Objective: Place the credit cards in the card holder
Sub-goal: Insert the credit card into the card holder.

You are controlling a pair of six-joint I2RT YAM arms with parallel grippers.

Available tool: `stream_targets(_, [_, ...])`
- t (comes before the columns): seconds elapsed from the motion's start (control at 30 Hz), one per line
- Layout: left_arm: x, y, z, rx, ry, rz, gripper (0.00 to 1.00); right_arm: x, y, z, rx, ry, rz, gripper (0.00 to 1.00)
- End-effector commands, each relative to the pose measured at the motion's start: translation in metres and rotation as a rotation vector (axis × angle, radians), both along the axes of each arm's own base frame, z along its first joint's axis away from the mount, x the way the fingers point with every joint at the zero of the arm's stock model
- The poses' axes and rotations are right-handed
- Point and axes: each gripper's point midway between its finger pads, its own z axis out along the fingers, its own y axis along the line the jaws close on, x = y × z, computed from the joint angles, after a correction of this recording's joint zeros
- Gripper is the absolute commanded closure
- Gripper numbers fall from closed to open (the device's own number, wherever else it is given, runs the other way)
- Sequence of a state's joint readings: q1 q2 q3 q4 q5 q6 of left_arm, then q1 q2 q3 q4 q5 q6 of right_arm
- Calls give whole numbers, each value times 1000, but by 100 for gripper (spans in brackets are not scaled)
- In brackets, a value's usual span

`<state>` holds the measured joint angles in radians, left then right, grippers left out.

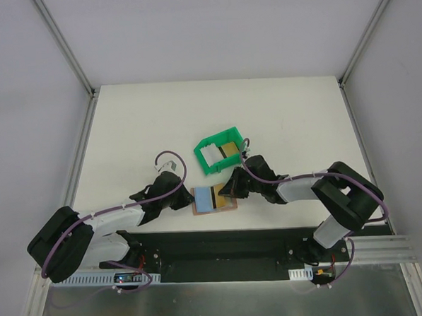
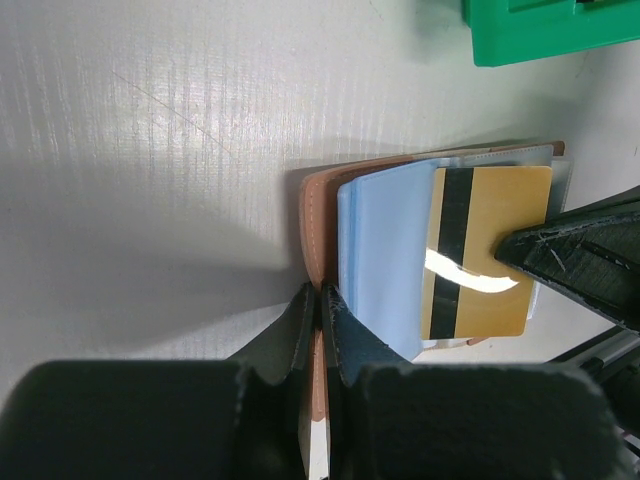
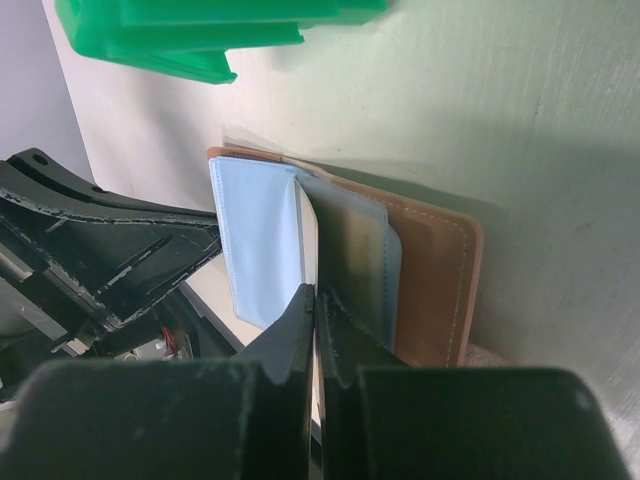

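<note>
Card holder (image 1: 202, 199) is lying open on the white table (image 1: 145, 126), between your two grippers and near the green bin (image 1: 227, 134), on the side toward the arms. Your left gripper (image 1: 187, 197) is pinching fully closed on the brown leather edge nearest it. Your right gripper (image 1: 230, 190) is clamping tight on one end of a gold card (image 2: 490, 210) with a black stripe, which is partly slid into the blue inner pocket. A white card (image 1: 209, 156) and a gold-toned card (image 1: 229, 151) are sitting inside the bin.
</note>
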<state>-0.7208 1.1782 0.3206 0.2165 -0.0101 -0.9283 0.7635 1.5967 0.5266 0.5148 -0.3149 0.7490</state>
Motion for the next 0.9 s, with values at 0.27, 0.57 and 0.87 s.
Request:
stream_targets(0.27, [-5,5,-9,29,12,-1,100,1,-26,-20,-157,-13,-40,100])
stream_targets(0.57, [-4,4,-8,28,11,-6,100,-3,-24,-23,-169,10,-21,100])
stream_targets(0.87, [-4,2,-8,27,10,-10,100,-11,-12,-30,-156,62,18,100])
